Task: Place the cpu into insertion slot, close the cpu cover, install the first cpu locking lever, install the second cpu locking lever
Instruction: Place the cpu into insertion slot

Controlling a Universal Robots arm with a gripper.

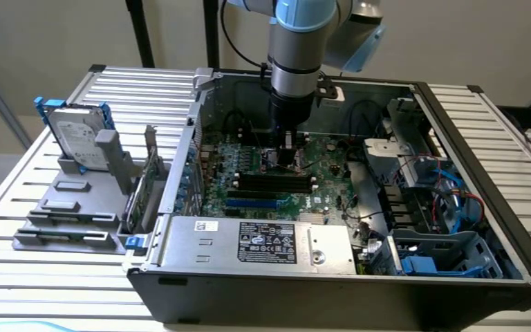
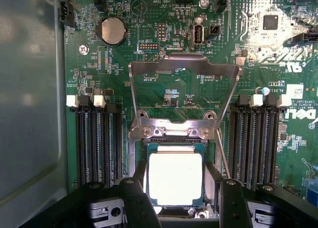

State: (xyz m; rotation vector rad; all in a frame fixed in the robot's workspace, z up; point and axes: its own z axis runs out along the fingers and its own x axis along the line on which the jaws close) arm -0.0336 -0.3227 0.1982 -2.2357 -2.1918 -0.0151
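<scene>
Inside the case [image 1: 339, 304], at twelve o'clock from the memory slots [image 1: 275, 183], the open end effector [image 2: 176, 169] straddles the cpu [image 2: 175, 178] seated in the insertion slot [image 2: 133, 156]; the cpu cover [image 2: 184, 65] is not yet closed.

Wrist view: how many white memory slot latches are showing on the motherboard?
4. Two white latches cap the memory slots on one side of the cpu cover, two on the other side. More may be hidden at the slots' other ends.

Coin cell [image 2: 113, 30]: "BATTERY" printed beside it, well ahead of the gripper [image 2: 176, 168].
Pin header [image 2: 149, 45]: "DEBUG", likewise ahead.
Motherboard [image 2: 164, 91]: white Dell logo and UL mark, off to the gripper's side.
Power supply label [image 1: 267, 242]: print unreadable.
</scene>
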